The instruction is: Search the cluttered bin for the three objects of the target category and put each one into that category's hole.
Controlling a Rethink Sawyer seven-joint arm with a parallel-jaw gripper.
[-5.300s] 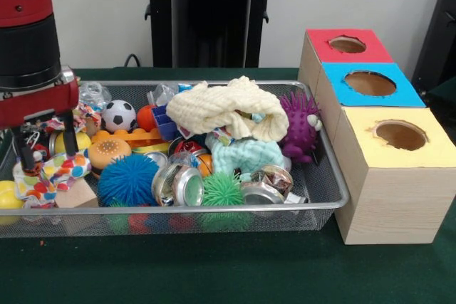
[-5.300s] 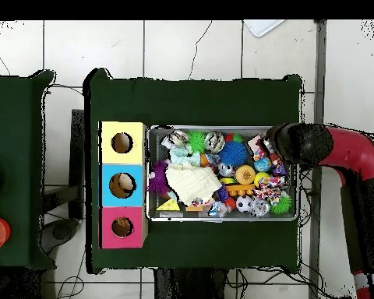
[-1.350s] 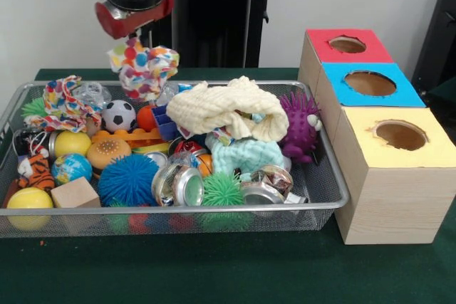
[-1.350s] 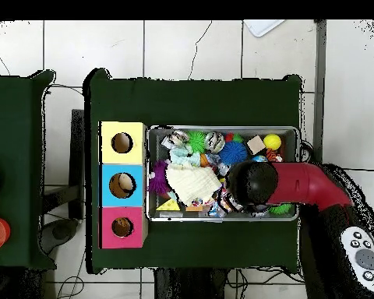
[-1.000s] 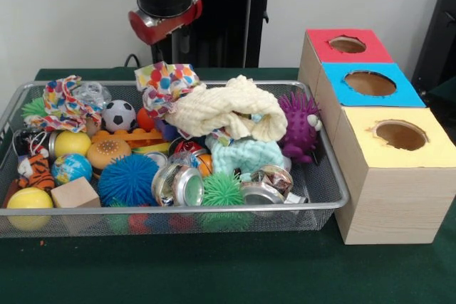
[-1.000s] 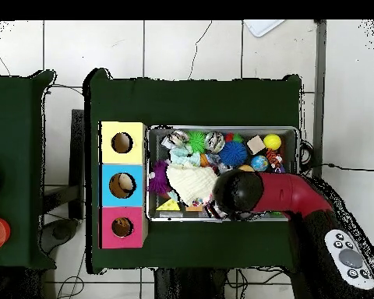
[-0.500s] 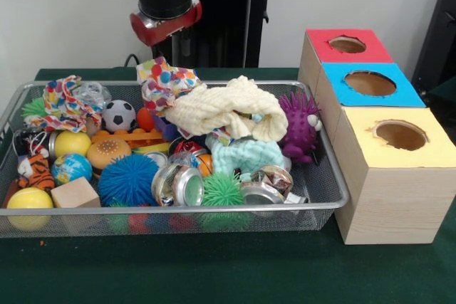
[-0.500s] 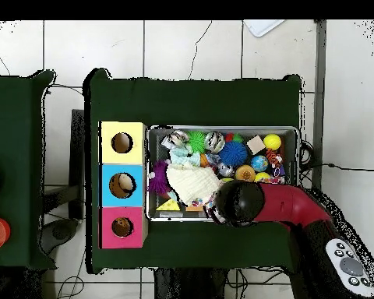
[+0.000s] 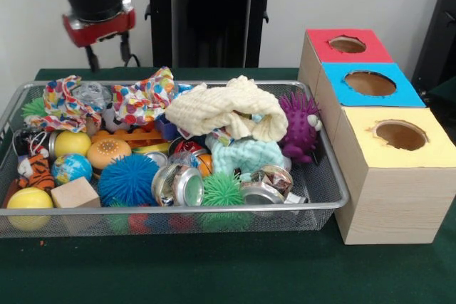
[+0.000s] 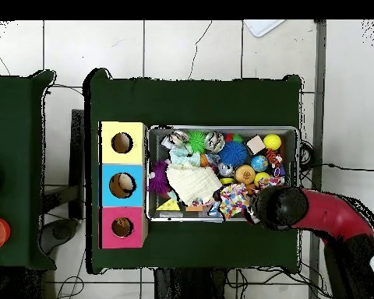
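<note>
My gripper (image 9: 108, 57) hangs open and empty above the back left of the wire bin (image 9: 333, 176). A polka-dot cloth (image 9: 146, 97) lies in the bin just below and right of it, against a cream knitted cloth (image 9: 228, 108). A second polka-dot cloth (image 9: 63, 101) sits at the back left, and a mint cloth (image 9: 246, 154) lies under the cream one. Three boxes stand to the right, with a red-topped hole (image 9: 348, 44), a blue-topped hole (image 9: 369, 83) and a yellow-topped hole (image 9: 400, 134). In the overhead view the arm (image 10: 277, 206) covers the gripper beside the dropped cloth (image 10: 235, 198).
The bin also holds a purple spiky toy (image 9: 299, 126), a blue spiky ball (image 9: 128, 179), a green spiky ball (image 9: 222, 190), metal tins (image 9: 178, 184), a wooden block (image 9: 75, 194), a yellow ball (image 9: 28, 201) and a burger toy (image 9: 109, 152). Green cloth covers the table.
The gripper let go of the polka-dot cloth, which now lies in the bin beside the cream cloth. The arm has swung left in the front view.
</note>
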